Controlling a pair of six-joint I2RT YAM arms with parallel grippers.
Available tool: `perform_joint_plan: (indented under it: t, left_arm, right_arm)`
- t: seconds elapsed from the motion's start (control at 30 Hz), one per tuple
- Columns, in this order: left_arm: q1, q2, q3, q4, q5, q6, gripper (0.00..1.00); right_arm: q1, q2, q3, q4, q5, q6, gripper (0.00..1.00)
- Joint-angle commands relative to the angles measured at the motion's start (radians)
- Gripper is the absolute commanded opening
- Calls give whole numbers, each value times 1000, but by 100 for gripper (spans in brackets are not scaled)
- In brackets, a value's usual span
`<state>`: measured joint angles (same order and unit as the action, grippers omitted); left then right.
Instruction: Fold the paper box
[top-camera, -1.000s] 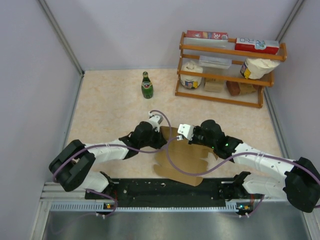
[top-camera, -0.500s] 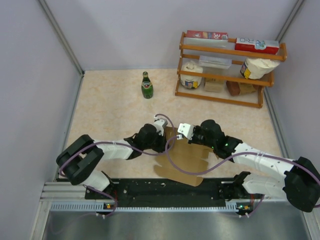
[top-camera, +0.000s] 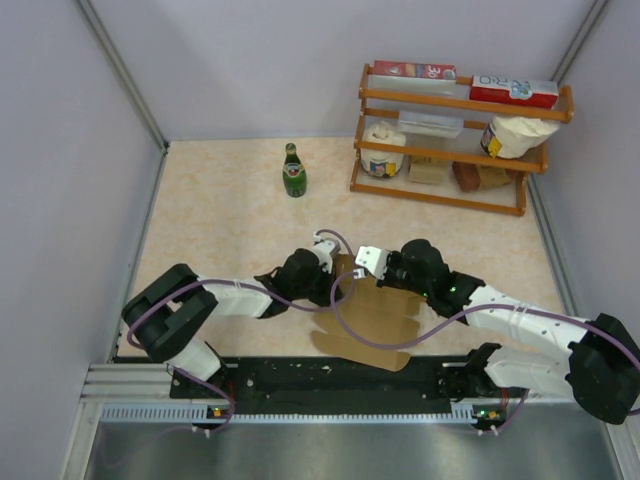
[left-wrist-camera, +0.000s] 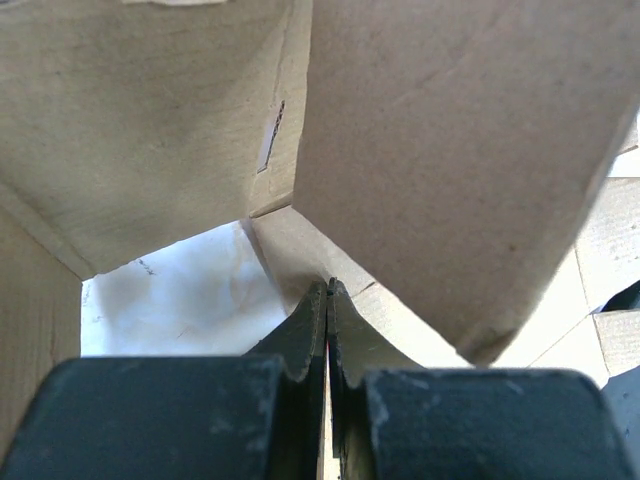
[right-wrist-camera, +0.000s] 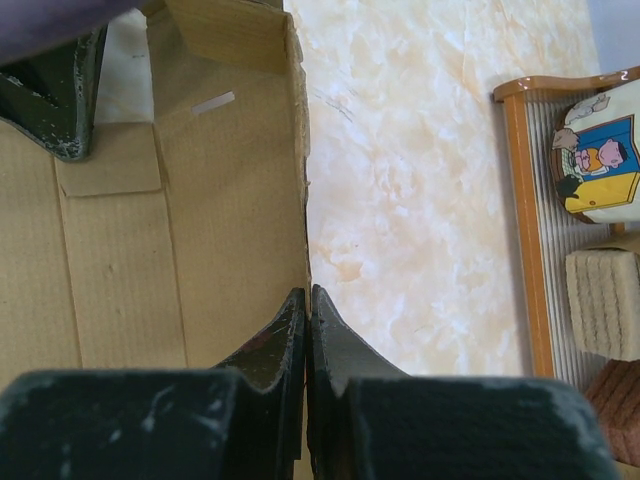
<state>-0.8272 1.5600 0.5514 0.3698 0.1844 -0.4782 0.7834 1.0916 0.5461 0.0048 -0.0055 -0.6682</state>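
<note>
The paper box (top-camera: 372, 318) is a brown cardboard die-cut sheet lying between the two arms, its far flaps partly raised. My left gripper (top-camera: 335, 281) is at the sheet's far left corner, shut on a cardboard flap (left-wrist-camera: 330, 250), with panels (left-wrist-camera: 460, 150) standing up around it. My right gripper (top-camera: 378, 272) is at the sheet's far edge, shut on the raised wall edge (right-wrist-camera: 303, 200). The box's inner face (right-wrist-camera: 180, 250) fills the left of the right wrist view, where the left gripper's finger (right-wrist-camera: 55, 100) shows at top left.
A green bottle (top-camera: 293, 172) stands at the far middle of the table. A wooden rack (top-camera: 455, 140) with cartons, bags and jars stands at the back right, also seen in the right wrist view (right-wrist-camera: 530, 230). Grey walls enclose the marbled table (top-camera: 220, 230).
My left arm has stretched rightward, bringing its gripper in against the box's far left corner. The right arm has barely moved.
</note>
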Motion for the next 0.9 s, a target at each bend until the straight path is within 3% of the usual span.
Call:
perform_joint_plan:
  t: [0.0,0.27,0.53,0.63,0.77,0.87]
  left_arm:
    - [-10,-30,-5,11,-14,-5,0]
    - [-9,-268,35,-138,-34,78,0]
    - [37,-575,80,-279,-213,145,0]
    - [143,-581,113,-296,-203,139,1]
    - [325,-494,159,-278,-53,118,14]
    - [390,-404,218,-275,-2,124,28]
  right_arm:
    - [11,5,29,41,-1,22,0]
    - [4,5,28,38,2,25,0]
    - [-1,-4,32,20,22,2,0]
    - [-1,-16,34,1,12,-17,0]
    - [-1,-45,41,-41,-66,-51,0]
    - [-1,-65,43,-63,-96,-74,0]
